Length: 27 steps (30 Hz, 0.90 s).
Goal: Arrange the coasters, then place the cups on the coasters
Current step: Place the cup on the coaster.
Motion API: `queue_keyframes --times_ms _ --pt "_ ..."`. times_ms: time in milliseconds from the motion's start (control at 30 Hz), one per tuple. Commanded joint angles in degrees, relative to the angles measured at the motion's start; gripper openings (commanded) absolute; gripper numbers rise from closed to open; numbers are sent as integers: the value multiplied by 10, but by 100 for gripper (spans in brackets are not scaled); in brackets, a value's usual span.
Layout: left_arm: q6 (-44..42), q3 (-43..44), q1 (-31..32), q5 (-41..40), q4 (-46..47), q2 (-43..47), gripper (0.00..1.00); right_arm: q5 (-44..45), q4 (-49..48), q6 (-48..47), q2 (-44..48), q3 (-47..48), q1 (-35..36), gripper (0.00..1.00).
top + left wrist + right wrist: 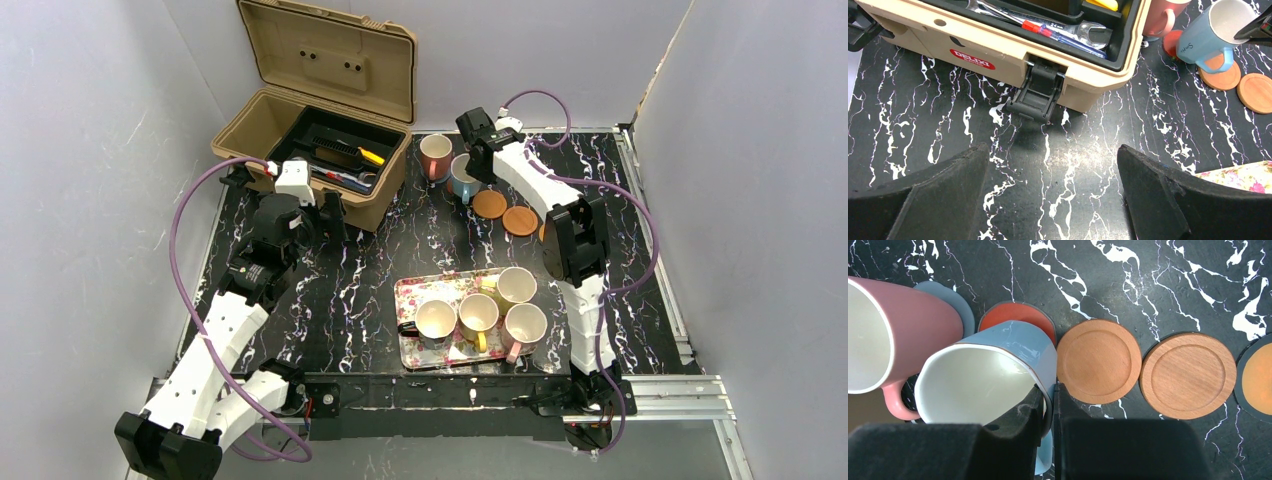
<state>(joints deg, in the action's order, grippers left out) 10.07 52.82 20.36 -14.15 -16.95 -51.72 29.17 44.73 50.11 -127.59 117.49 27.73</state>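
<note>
**Table** [350, 290]: a black marbled top with walls on its left, far and right sides and a metal rail along its right edge. Bare surface lies between the toolbox and the tray, and from the tray to the left edge.

**Toolbox** [290, 140]: tan, lid raised, at the far left corner. Its front latch [1037, 95] hangs open, above the table.

**Tray** [412, 352]: a floral rectangle near the table's front edge, right of centre. It carries four cups [478, 312], upright and close together.

**Pink cup** [913, 325]: stands on the blue-grey coaster [955, 297], just right of the toolbox.

**Blue cup** [998, 355]: tilted, beside the pink cup and over the red coaster [1018, 317]. Whether its base touches the coaster cannot be told.

**Remaining coasters**: the row continues rightward with two wooden coasters [1098, 360], just beside each other. Then comes the orange coaster [1260, 377], cut off by the wrist view's edge.

**Right gripper** [1048, 390]: clamped on the blue cup's rim, one finger inside and one outside.

**Left gripper** [1052, 150]: jaws spread wide and holding nothing, above bare table in front of the latch.
</note>
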Motion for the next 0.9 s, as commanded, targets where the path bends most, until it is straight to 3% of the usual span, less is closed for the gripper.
queue_keyframes --times_ms 0,867 --pt "1 4 -1 0 -4 2 98 8 -45 -1 8 45 -4 1" --pt "0 5 -2 0 -6 -2 98 -6 -56 -5 -19 63 -10 1"
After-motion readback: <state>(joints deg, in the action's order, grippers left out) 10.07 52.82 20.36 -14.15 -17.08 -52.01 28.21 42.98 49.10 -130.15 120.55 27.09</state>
